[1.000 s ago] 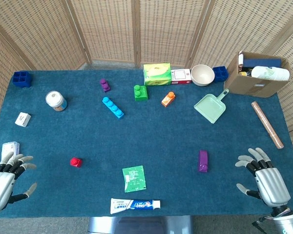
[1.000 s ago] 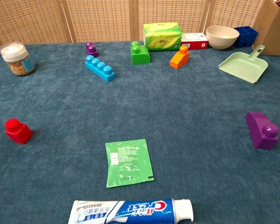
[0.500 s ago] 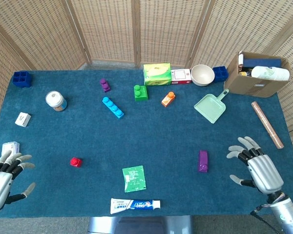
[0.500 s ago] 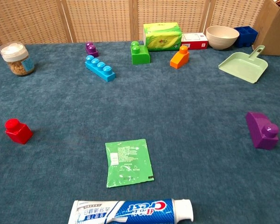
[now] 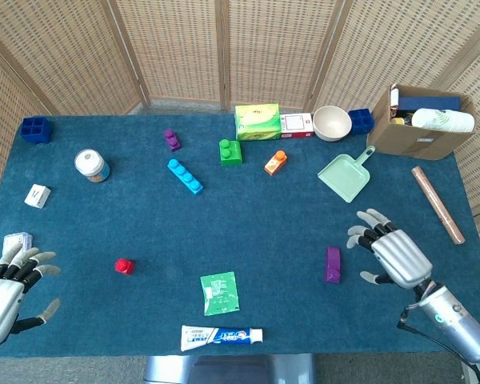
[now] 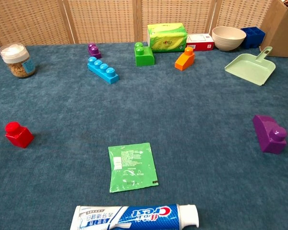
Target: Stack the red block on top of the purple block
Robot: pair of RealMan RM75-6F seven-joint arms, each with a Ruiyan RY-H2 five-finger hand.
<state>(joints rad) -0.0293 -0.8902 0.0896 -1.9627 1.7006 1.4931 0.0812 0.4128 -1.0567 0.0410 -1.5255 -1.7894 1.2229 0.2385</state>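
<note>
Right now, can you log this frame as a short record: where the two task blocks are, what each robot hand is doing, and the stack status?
red block: alone on the cloth, near-left
purple block: lying on its side, near-right
left robot hand: open, at the table's near-left edge, holding nothing
right robot hand: open, just right of the purple block, not touching it
between blocks: green packet, toothpaste tube
stack: not started

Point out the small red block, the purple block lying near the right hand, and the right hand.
small red block (image 5: 125, 266), head view, top stud
purple block (image 5: 333, 263), head view, middle of body
right hand (image 5: 398, 257), head view, back of hand
</note>
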